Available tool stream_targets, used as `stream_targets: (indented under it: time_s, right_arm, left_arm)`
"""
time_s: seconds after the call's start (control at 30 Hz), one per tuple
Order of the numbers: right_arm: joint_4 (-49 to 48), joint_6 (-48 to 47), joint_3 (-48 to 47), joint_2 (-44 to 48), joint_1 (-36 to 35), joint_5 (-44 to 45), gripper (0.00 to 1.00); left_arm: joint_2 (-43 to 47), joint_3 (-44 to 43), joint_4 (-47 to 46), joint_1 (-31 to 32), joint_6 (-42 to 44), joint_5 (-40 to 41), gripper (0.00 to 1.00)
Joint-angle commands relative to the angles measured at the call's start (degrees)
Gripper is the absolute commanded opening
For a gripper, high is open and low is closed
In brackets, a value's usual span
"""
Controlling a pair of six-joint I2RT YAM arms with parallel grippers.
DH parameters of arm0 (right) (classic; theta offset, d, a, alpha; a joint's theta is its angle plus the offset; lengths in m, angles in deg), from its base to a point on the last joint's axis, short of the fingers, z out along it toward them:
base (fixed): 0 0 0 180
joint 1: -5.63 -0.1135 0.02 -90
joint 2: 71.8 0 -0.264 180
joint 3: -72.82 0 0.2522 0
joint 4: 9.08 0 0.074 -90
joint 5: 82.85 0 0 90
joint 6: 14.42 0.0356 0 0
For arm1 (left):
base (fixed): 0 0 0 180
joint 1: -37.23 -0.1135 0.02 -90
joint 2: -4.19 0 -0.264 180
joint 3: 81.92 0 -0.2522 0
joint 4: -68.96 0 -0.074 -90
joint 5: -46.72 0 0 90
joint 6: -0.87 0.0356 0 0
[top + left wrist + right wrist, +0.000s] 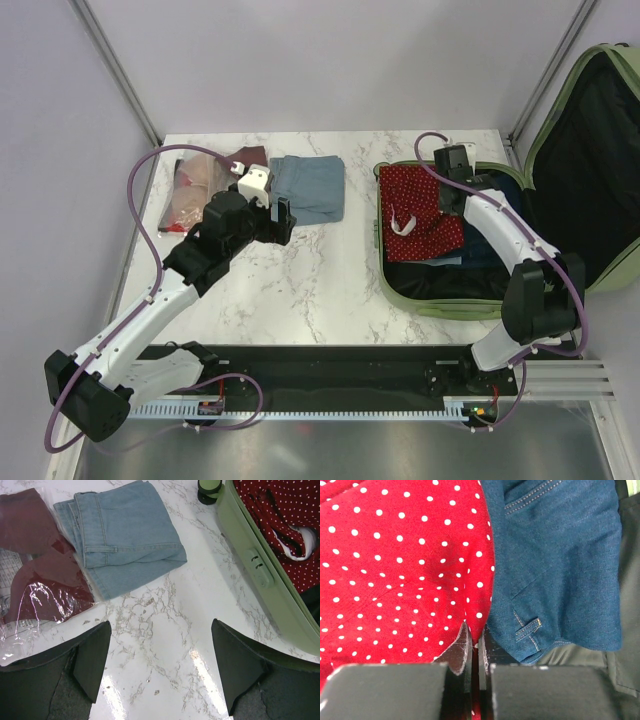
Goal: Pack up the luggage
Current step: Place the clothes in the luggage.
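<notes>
At the right end of the white marbled table (pixel 330 290), the large sage-green hard-shell luggage (pixel 440 308) lay open, lid leaning back for loading. A red white-dotted garment (pixel 395 570) and dark blue denim (pixel 555 555) lay inside. Folded pale-blue jeans (pixel 125 540) sat outside, likely next. The left gripper (pixel 160 655) hung wide and empty near them. The right gripper (pixel 475 647), pinched closed, held the red cloth's edge, apparently pulling it into place.

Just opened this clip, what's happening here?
Two robot arms are packing the open luggage on a marble table. The right hand is shut, down inside the case by a red polka-dot garment and dark blue jeans; it pinches the red garment's edge. The left hand is open above the table, holding nothing, near folded light-blue jeans and a bagged maroon garment not yet packed.
</notes>
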Motion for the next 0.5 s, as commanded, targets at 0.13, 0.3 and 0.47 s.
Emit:
stream_targets:
  time_s: [0.13, 0.3, 0.47]
  right_arm:
    - [-1.6, 1.8, 2.3, 0.4, 1.2, 3.7, 0.0]
    - [-1.9, 3.4, 3.9, 0.5, 2.0, 4.2, 0.0]
    - [-1.9, 4.9, 3.6, -0.2, 2.1, 4.3, 0.11]
  left_arm:
    - [-0.3, -0.3, -1.1, 0.1, -1.3, -0.2, 0.88]
    - [-0.3, -0.4, -1.1, 0.1, -1.3, -0.2, 0.88]
    - [-0.2, -0.3, -1.1, 0.1, -1.3, -0.3, 0.88]
